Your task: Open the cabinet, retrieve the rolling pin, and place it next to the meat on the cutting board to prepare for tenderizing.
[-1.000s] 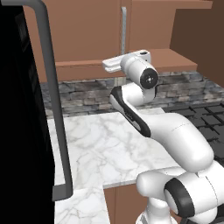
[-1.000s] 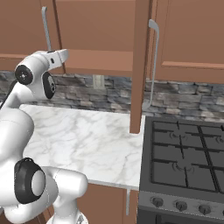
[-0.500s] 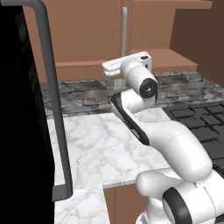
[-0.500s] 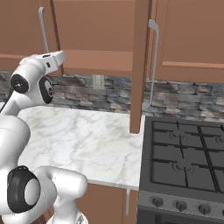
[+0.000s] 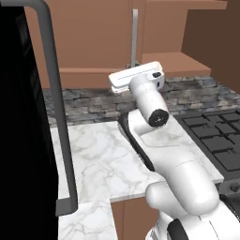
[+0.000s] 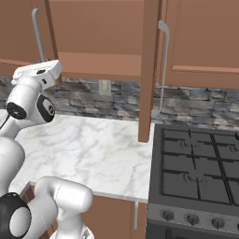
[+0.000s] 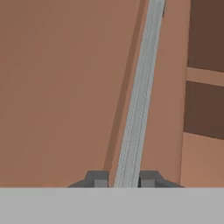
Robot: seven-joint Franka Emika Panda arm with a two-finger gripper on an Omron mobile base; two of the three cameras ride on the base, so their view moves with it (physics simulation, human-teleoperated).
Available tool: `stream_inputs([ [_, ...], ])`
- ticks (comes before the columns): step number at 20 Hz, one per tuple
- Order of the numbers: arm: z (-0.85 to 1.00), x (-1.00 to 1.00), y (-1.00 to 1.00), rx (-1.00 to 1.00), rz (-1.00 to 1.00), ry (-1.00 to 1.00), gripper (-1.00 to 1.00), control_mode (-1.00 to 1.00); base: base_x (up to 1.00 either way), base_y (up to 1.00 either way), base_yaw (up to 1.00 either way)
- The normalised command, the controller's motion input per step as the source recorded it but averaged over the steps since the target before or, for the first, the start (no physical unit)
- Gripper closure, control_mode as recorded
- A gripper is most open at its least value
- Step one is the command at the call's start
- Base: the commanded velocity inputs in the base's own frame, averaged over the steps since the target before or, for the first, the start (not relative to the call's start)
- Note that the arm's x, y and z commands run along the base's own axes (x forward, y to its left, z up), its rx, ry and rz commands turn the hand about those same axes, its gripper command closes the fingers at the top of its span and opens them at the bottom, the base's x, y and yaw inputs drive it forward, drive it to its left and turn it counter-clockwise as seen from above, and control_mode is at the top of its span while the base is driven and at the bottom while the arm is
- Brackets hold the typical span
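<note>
Hand view is showing you the end effector clamped on the slim silver handle of the cabinet, the bar running up between the two dark fingertips. One cabinet door is standing open edge-on above the marble surface, beside the black stove. Your arm is reaching up and forward, wrist level at the cabinet's lower edge.
</note>
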Motion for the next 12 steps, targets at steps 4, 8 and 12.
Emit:
stream_inputs([
  [4, 0.0, -0.53, 0.46, 0.0, 0.0, -0.15, 1.0, -1.0, 0.0, 0.0, 0.0],
  [8, -0.02, -0.59, 0.57, 0.0, 0.0, -0.1, 1.0, -1.0, 0.0, 0.0, 0.0],
  [12, -0.04, -0.68, 0.58, 0.0, 0.0, -0.06, 1.0, -1.0, 0.0, 0.0, 0.0],
])
